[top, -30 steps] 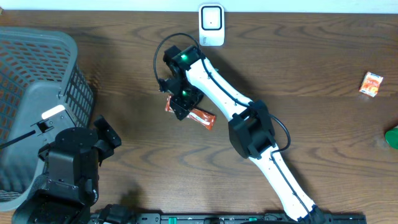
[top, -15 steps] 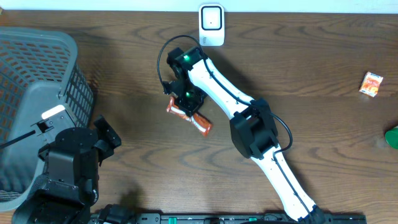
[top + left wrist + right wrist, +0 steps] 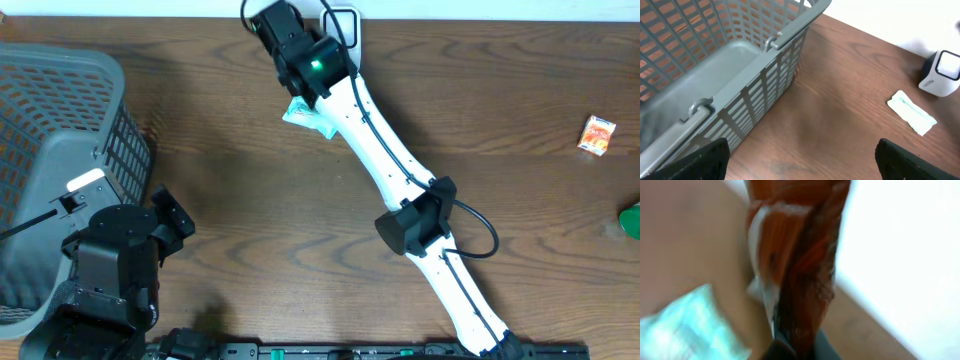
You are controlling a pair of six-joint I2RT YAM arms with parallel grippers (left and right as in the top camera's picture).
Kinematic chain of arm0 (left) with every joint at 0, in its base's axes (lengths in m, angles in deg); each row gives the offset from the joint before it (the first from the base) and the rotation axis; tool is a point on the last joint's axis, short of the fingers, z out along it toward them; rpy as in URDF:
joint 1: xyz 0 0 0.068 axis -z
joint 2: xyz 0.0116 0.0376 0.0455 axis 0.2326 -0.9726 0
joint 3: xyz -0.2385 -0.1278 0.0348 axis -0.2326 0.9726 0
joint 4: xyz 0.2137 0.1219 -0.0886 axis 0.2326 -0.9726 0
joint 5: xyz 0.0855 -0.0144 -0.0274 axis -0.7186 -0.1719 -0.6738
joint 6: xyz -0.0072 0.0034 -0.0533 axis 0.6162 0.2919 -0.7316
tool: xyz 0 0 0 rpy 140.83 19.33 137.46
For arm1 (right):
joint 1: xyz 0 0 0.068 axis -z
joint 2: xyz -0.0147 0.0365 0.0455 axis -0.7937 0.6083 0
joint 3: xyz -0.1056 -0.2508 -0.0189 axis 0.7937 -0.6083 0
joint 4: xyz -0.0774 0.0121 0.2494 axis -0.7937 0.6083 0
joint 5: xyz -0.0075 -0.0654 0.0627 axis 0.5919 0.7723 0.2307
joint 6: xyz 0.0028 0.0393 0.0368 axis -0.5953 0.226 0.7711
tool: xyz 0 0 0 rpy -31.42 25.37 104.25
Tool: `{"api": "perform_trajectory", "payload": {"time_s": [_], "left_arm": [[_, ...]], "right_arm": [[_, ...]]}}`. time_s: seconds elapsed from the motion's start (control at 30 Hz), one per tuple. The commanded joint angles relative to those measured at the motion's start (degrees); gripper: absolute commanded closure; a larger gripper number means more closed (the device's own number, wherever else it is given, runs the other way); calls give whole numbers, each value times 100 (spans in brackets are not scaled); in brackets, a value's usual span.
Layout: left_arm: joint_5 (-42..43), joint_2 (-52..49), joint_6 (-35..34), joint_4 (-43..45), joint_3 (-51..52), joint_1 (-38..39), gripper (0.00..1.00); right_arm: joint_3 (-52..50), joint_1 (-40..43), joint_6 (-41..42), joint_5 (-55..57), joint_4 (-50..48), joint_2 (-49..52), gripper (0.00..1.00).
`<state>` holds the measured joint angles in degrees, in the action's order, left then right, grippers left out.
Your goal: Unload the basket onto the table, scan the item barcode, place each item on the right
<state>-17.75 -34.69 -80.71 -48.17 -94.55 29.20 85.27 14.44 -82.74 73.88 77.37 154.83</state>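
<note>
My right gripper point(image 3: 797, 347) is shut on an orange snack packet point(image 3: 800, 255), which fills the blurred right wrist view and stands upright from the jaws. From above, the right gripper point(image 3: 290, 35) is at the table's far edge, just left of the white barcode scanner point(image 3: 345, 20), which the arm partly covers; the packet is hidden under the gripper there. The scanner point(image 3: 942, 72) also shows in the left wrist view. My left gripper point(image 3: 802, 160) is open and holds nothing, high at the front left beside the basket.
A grey mesh basket point(image 3: 60, 150) stands at the left. A pale green-white packet point(image 3: 305, 115) lies on the table under the right arm. A small orange box point(image 3: 598, 134) and a green object point(image 3: 630, 220) sit at the far right.
The right gripper closed on the orange packet, lifted it off the table and carried it toward the far edge beside the scanner. The left arm has not moved.
</note>
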Motion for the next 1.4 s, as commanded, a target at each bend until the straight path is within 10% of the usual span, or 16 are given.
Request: {"api": "perform_trajectory", "payload": {"time_s": [0.0,0.43,1.37], "left_arm": [[-72,4,-9,2,11,-26,7],[-72,4,-9,2,11,-26,7],[-72,4,-9,0,11,-26,7]], "right_arm": [[-299,11,-1132,1235,-841,-59,99],[-3923,179,-6793,835,-9213,-57,98],[-4671,673,-6389,-1025,-9930,907,99]]}}
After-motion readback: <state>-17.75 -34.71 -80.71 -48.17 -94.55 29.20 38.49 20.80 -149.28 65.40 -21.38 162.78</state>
